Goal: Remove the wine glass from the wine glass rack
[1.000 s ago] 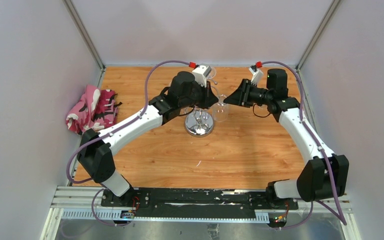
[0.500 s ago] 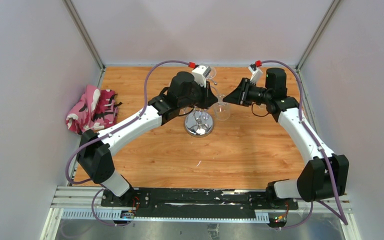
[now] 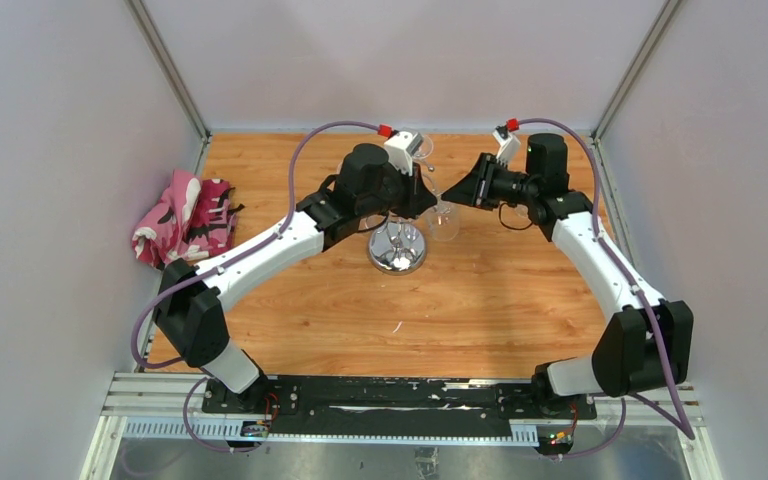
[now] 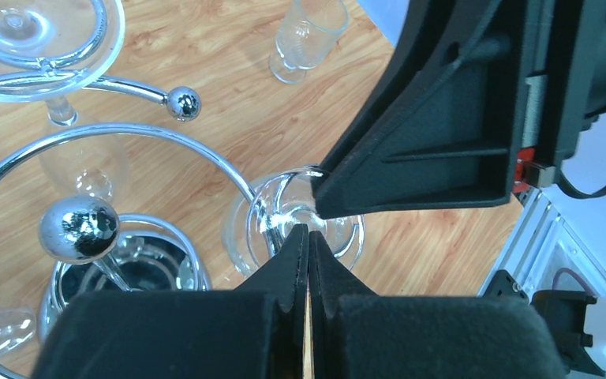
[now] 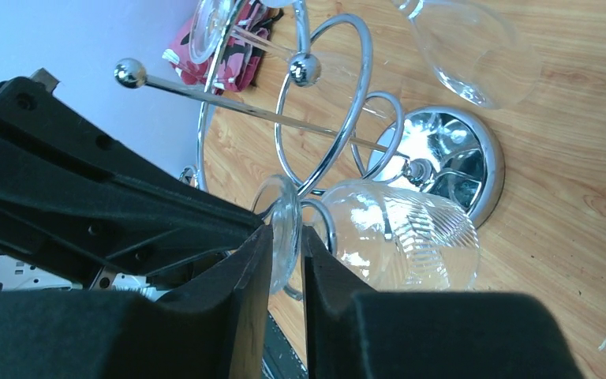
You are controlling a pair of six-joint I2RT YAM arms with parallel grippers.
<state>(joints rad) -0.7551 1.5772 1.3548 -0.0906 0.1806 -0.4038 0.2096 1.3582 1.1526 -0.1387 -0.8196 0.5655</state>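
Wine glass — snug against rack ring

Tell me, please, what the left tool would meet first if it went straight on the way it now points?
Most likely the wine glass, at its foot where it hangs in the wine glass rack: the shut left tool points straight at that spot. The right tool sits just beyond. Depth is unclear.
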